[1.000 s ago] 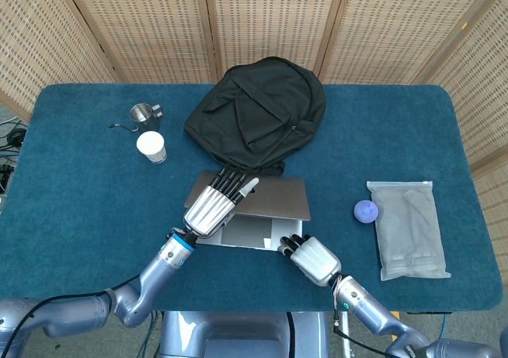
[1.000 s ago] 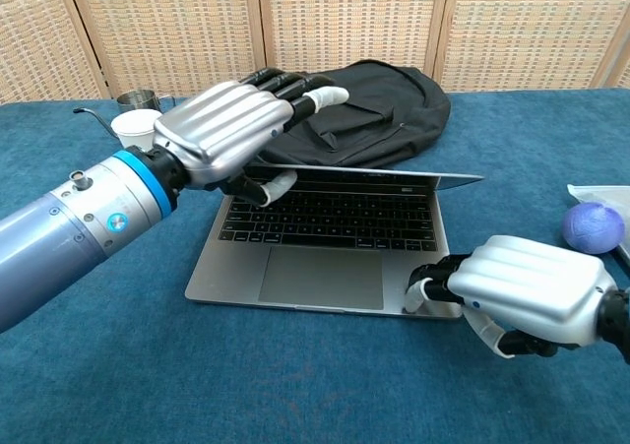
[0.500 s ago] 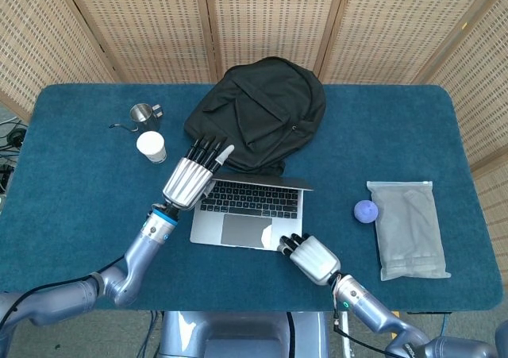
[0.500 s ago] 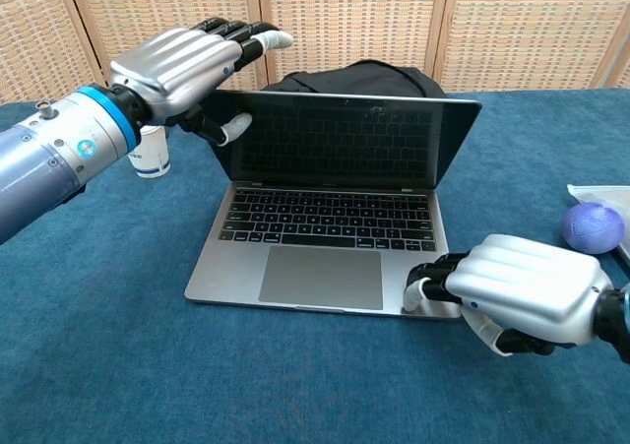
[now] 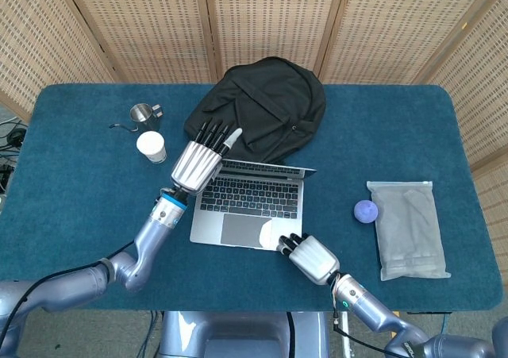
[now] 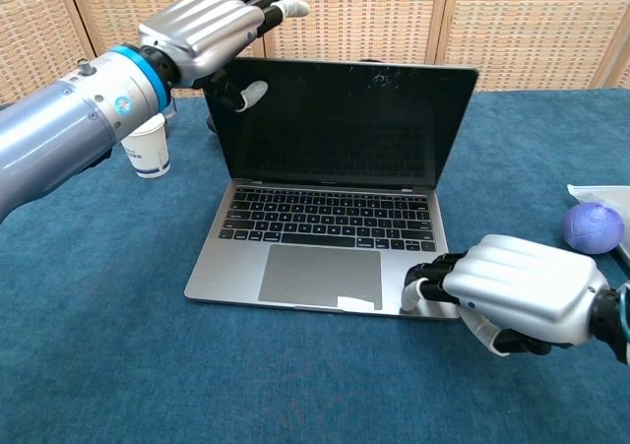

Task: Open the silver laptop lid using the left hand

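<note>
my open left hand's thumb pushes laptop lid (image 6: pixel 340 119) at its 10 o'clock corner. right hand (image 6: pixel 517 291), curled, pins base. overpushing risks hitting backpack (image 5: pixel 258 108).

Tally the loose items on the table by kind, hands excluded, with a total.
Laptop: 1
Backpack: 1
Paper cup: 1
Metal pitcher: 1
Purple ball: 1
Plastic pouch: 1
Total: 6

Staged lab: wicker screens (image 5: pixel 262 25) ring a blue-clothed table (image 5: pixel 71 207)
</note>
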Available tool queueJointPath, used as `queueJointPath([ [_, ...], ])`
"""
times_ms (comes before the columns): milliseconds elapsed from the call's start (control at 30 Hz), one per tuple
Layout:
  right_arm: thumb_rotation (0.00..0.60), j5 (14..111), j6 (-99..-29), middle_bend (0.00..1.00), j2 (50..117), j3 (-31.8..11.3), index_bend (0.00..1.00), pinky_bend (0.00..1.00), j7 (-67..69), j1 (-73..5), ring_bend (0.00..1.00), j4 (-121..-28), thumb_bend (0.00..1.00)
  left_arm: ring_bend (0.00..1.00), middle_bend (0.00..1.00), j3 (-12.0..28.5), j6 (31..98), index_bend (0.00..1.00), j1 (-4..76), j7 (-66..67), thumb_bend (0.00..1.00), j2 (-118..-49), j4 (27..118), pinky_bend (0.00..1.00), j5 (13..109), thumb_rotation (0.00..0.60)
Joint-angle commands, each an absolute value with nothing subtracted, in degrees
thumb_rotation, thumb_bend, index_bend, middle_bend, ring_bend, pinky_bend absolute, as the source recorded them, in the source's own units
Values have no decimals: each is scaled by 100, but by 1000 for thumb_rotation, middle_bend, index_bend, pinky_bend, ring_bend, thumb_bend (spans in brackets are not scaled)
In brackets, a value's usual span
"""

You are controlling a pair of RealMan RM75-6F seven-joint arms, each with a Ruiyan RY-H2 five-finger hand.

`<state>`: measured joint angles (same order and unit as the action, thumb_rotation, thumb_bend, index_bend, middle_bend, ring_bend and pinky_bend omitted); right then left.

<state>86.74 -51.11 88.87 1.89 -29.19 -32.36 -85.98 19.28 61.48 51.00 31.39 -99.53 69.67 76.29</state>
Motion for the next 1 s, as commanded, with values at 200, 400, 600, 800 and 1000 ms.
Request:
queueJointPath([
  [200, 600, 8712, -5103, 193, 8881, 233, 213, 416, -2793, -3297, 222, -8534, 1000, 0, 0, 2190, 5908, 0, 5460, 3244, 486, -10016, 6559, 0, 7251, 600],
  [400, 600, 8782, -5094, 193, 8883, 284, 213, 416, -2662, -3347, 222, -8466, 1000, 0, 0, 2320, 5763, 0, 5633, 3225, 487, -10044, 6164, 0, 6934, 600],
  [600, 600, 8805, -5099, 193, 8880, 301, 213, 416, -2631, -3380, 222, -8443, 1000, 0, 0, 2392, 5677, 0, 5793, 3203, 487, -10096, 5896, 0, 6728, 600],
  [800, 600, 8779, -5107, 193, 8874, 305, 213, 416, -2631, -3396, 222, -8455, 1000, 0, 0, 2455, 5662, 0, 5968, 3302, 487, -10127, 5835, 0, 6539, 600],
  [1000, 600, 8770, -5161, 193, 8843, 313, 213, 416, -2650, -3392, 221, -8502, 1000, 0, 0, 2382, 5753, 0, 5956, 3328, 489, -10069, 5992, 0, 6442, 600],
])
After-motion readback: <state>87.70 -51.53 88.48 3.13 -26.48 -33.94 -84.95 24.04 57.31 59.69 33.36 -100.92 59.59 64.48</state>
